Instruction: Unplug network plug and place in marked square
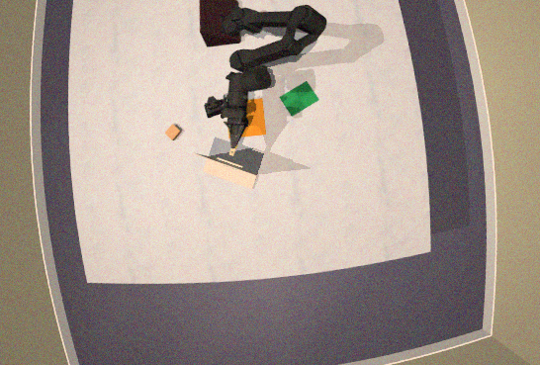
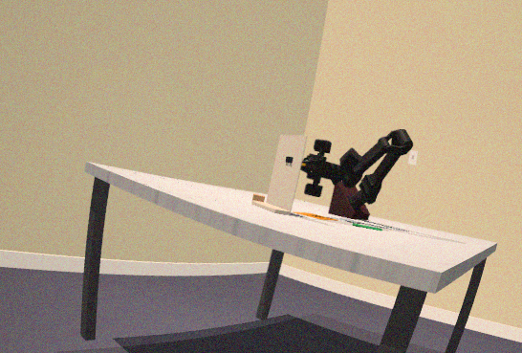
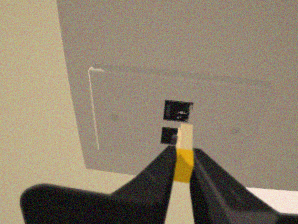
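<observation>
My gripper [image 1: 233, 148] [image 3: 182, 154] is shut on the network plug [image 1: 232, 152] [image 3: 184, 167], which has a yellow body and a pale front end. The plug is out of the socket, a short way in front of the upright panel [image 2: 285, 181] [image 3: 240, 110]. The panel shows a dark upper opening [image 3: 178, 110] and a smaller dark opening [image 3: 169, 135] below it; the plug's front end overlaps the lower one's right side in the wrist view. The tab is not clearly visible. An orange marked patch [image 1: 257, 125] [image 2: 315, 216] lies on the table, partly under the arm.
A green patch [image 1: 299, 99] [image 2: 367, 226] lies beside the orange one. A small orange-brown block [image 1: 173, 132] [image 2: 258, 197] lies near the panel. The panel's pale foot [image 1: 229, 173] extends away from the arm. The dark red arm base [image 1: 213, 21] stands at the table's far side.
</observation>
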